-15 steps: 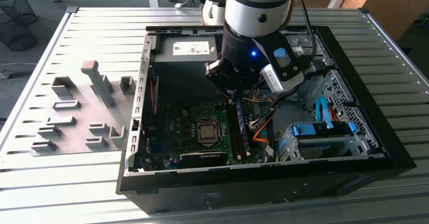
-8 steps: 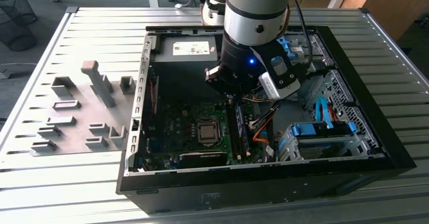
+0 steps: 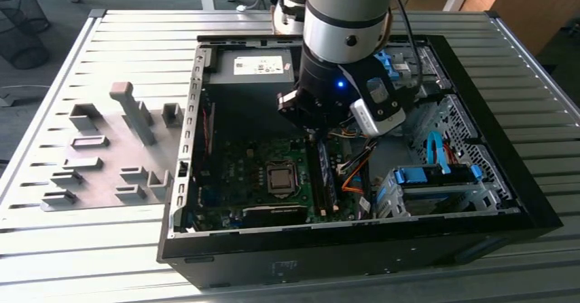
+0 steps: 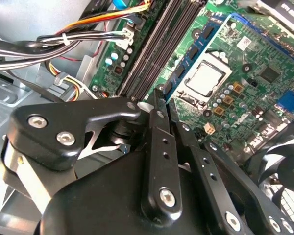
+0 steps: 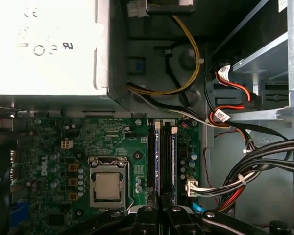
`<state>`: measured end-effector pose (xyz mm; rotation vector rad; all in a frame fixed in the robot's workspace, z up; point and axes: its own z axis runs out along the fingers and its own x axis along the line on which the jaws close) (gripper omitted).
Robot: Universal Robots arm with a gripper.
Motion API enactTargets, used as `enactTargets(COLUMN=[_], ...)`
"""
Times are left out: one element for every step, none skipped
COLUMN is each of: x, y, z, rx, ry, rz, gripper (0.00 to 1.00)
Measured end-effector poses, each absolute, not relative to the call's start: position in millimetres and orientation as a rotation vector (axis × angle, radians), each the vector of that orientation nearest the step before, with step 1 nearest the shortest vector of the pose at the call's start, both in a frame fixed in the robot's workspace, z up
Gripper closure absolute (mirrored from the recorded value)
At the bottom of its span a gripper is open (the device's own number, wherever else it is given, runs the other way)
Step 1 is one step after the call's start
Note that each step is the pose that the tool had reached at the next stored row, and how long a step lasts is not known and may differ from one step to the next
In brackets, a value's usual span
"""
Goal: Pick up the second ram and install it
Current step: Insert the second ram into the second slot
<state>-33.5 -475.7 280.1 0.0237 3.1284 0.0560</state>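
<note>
Well, the second ram [image 5: 161, 161] stands on edge among the long black slots [image 5: 151, 156] on the motherboard, a thin dark strip seen almost edge-on in the first wrist view and upright in the exterior view [image 3: 324, 177]. My end effector [image 5: 161, 208] sits at one end of it, fingers drawn in tight on either side, closed on it as far as I can judge. Whether it is fully seated I cannot tell.

To do this well I judge the strip must stay square to its slot and go straight down, with even pressure and no twist, since a tilted board would bind against the slot walls.

Room is narrow here. The processor socket [image 5: 108, 183] lies beside the slots on one side; a bundle of black and coloured cables [image 5: 245, 171] crowds the other, close to my linkage in the second wrist view [image 4: 165, 110]. The power supply [image 5: 44, 44] stands clear of the end of the slots — and straight up is the open way. Outside the case wall [image 3: 363, 245], the worktop [image 3: 109, 51] carries grey fixture blocks [image 3: 136, 113], well apart.
</note>
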Motion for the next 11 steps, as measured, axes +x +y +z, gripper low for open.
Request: enactTargets(x=[-32, -32, -32, -32, -32, -32, -32, -32, -32, -32, -32], y=[-476, -476, -476, -476, -476, -476, -476, -477, -478, -479, -479], z=[279, 277, 277, 276, 275, 274, 272, 271, 270, 268, 266], rx=[0.024, 0.024, 0.024, 0.024, 0.025, 0.026, 0.026, 0.026, 0.026, 0.026, 0.027], ry=[3.129, 3.129, 3.129, 3.129, 3.130, 3.130, 3.131, 3.132, 3.134, 3.135, 3.135], rz=[0.056, 0.056, 0.056, 0.056, 0.056, 0.056, 0.056, 0.055, 0.055, 0.056, 0.056], gripper=[0.86, 0.86, 0.86, 0.86, 0.86, 0.86, 0.86, 0.86, 0.86, 0.86, 0.86])
